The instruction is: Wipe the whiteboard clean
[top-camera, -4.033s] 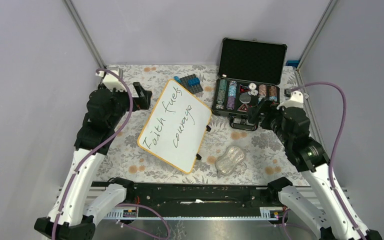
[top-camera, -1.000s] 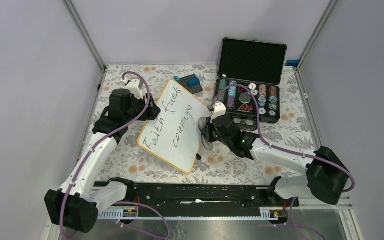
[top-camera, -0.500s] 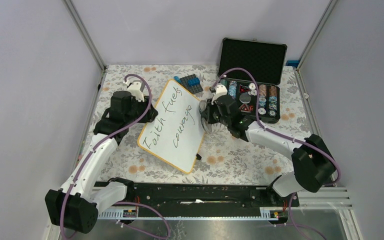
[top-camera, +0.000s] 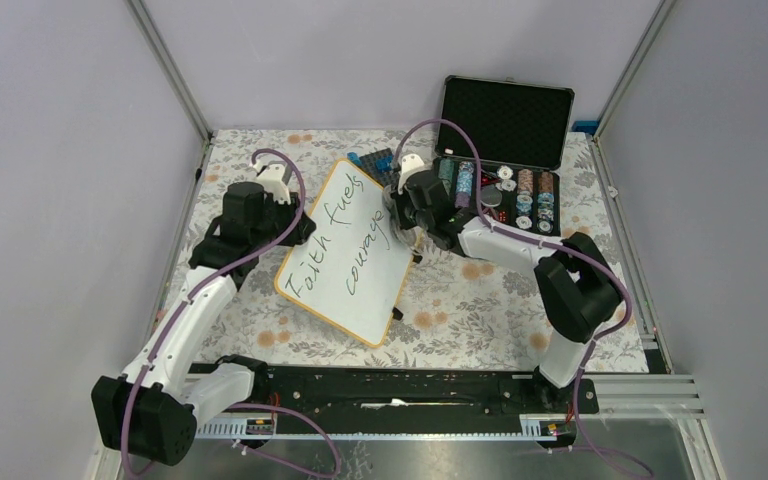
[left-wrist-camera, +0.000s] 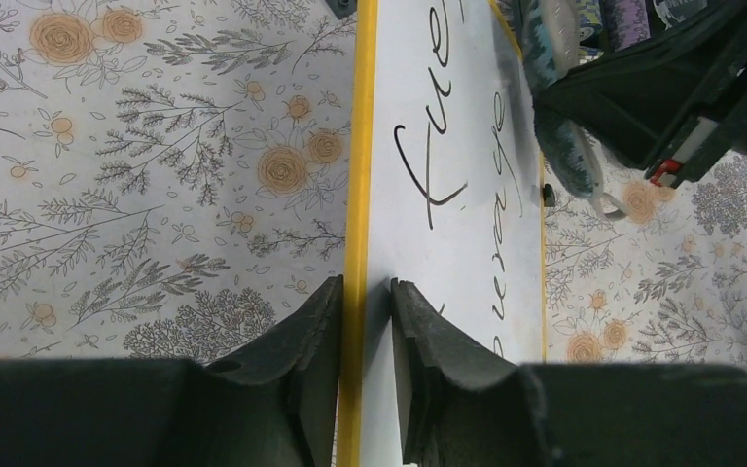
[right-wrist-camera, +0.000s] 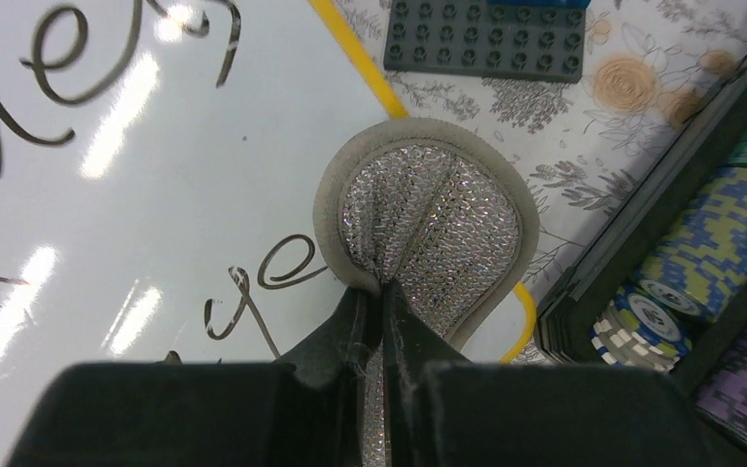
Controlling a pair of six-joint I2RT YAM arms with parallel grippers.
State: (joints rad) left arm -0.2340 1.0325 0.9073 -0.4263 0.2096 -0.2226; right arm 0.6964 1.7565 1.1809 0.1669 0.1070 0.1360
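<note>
Two of your arms meet at the whiteboard (top-camera: 350,250), which sits tilted and skewed on the flowered tablecloth (top-camera: 460,320) mid-table, with black handwriting across it. Your left gripper (left-wrist-camera: 365,292) is nipped narrow over the board's yellow left rim, one finger on each side. Farther on, your right gripper (right-wrist-camera: 381,297) pinches a silvery sponge (right-wrist-camera: 428,224) between closed fingers. The sponge sits over the board's far right edge, just beside the last letters. Beyond it you have a dark brick plate (right-wrist-camera: 486,39) and, to the right, the open chip case (top-camera: 500,150).
</note>
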